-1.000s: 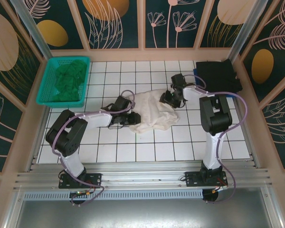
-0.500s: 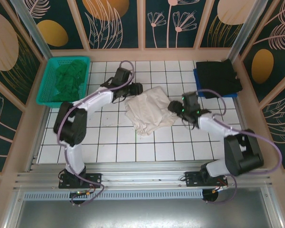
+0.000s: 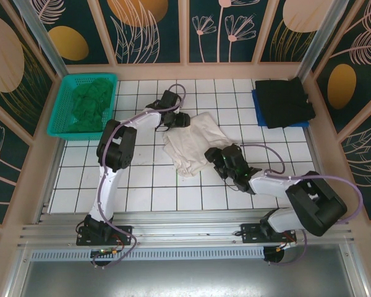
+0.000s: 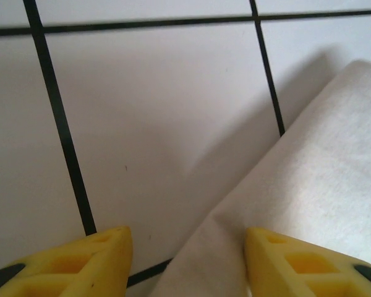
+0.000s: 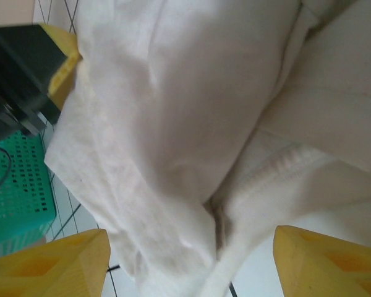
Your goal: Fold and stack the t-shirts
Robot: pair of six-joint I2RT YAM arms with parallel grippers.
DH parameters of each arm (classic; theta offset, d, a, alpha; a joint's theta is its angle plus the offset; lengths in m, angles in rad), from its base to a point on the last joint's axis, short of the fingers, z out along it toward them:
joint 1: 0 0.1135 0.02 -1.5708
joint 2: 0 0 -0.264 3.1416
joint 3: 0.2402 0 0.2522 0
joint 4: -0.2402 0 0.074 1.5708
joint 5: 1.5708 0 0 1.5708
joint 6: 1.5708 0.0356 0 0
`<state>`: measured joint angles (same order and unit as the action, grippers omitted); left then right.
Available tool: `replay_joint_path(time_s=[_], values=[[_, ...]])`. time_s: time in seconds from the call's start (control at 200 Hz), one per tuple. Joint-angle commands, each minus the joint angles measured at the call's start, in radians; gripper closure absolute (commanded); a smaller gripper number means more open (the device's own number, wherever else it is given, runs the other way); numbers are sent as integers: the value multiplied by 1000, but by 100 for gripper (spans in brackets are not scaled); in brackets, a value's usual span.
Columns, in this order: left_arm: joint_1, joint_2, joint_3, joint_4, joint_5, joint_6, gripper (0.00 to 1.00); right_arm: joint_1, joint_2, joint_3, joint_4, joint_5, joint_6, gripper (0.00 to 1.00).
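Now the cream-white t-shirt (image 3: 195, 143) lies crumpled mid-table; left gripper (image 3: 183, 120), jaws apart, sits at its far side, right gripper (image 3: 214, 156) spread wide at its near side, neither gripping cloth.

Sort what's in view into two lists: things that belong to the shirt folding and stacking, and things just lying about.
Belongs to the job:
- white shirt, crumpled mid-table
- black shirt, folded at the far right
- green shirt, bunched in the basket
- teal basket

Just lying about:
- tiled table
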<state>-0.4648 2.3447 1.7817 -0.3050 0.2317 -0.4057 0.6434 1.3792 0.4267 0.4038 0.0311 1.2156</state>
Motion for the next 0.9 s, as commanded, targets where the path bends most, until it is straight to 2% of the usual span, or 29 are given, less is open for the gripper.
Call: replay_joint_path(time_s=[0.0, 0.195, 0.305, 0.405, 0.55, 0.691, 0.791, 0.896], values=[[-3, -40, -63, -31, 56, 26, 49, -29, 66, 48, 80, 31, 25, 30], [-3, -107, -198, 0, 93, 30, 52, -89, 173, 141, 57, -11, -56, 31], [-3, -182, -320, 39, 92, 3, 52, -156, 229, 219, 13, -102, -149, 32], [-5, -276, -466, 124, 109, -57, 53, -187, 251, 309, -109, -133, -248, 34], [-5, -374, -615, 202, 100, -123, 52, -177, 150, 339, -324, -48, -336, 33], [-5, -389, -631, 204, 100, -131, 52, -170, 58, 273, -477, -21, -385, 32], [-5, -391, -627, 200, 98, -127, 52, -177, 38, 212, -460, -36, -398, 32], [-5, -383, -612, 189, 99, -119, 52, -182, 93, 235, -433, -79, -427, 32]])
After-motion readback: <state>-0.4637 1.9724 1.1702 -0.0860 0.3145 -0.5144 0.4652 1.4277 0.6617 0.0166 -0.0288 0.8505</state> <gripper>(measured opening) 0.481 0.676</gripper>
